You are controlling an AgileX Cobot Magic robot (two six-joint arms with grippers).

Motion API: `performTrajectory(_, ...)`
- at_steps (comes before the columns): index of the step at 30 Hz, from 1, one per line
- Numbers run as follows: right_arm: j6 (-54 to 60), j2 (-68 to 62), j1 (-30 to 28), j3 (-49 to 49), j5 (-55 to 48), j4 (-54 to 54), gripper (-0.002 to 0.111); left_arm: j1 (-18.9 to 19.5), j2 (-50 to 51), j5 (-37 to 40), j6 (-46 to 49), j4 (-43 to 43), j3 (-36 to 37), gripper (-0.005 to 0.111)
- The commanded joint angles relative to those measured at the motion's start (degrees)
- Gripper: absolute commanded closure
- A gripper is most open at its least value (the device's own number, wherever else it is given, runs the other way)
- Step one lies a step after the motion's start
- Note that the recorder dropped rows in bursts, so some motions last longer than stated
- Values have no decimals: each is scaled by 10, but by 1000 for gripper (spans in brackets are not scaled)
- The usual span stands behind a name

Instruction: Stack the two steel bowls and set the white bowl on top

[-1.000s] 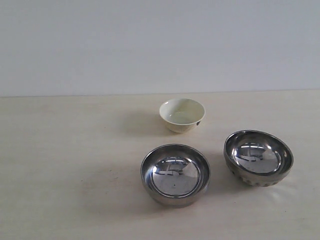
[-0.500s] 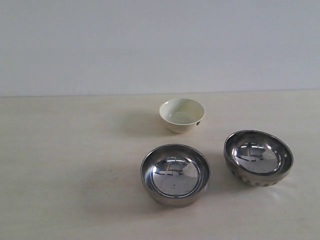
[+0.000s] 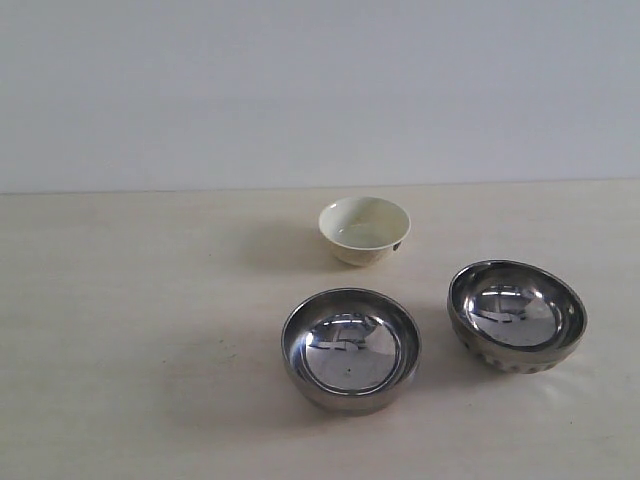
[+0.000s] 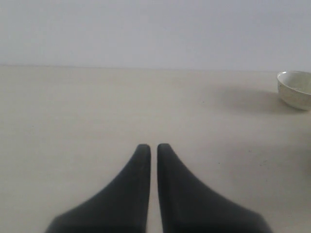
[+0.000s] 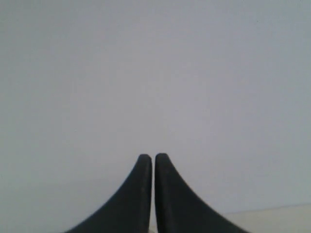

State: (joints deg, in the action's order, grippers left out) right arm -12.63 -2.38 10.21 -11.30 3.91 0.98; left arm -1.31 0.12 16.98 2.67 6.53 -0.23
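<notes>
In the exterior view a smooth-sided steel bowl [image 3: 351,348] stands upright near the front middle of the table. A second steel bowl [image 3: 516,316], dimpled on its lower outside, sits to its right, tilted a little. Behind them stands the white bowl [image 3: 364,229], small and cream-white with a dark mark on its right side; it also shows in the left wrist view as the white bowl [image 4: 295,89]. Neither arm appears in the exterior view. My left gripper [image 4: 150,146] is shut over bare table, holding nothing. My right gripper [image 5: 153,156] is shut and faces the wall.
A pale wooden table [image 3: 130,330] runs across the view and meets a plain white wall [image 3: 300,90] at the back. Only a strip of the table [image 5: 277,219] shows in the right wrist view.
</notes>
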Motion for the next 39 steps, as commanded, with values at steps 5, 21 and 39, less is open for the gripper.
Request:
performTrajectory(5,8,-175,-4,-152,-152,0,108,1,-1,2,-4,3,2,102)
performTrajectory(21,21,-631,-4,-347,-271,0,49,1,-1,2,-4,3,2,102)
performTrajectory(39,-33,-900,-19,-446,-327,-87,49,1,-1,2,-4,3,2,102)
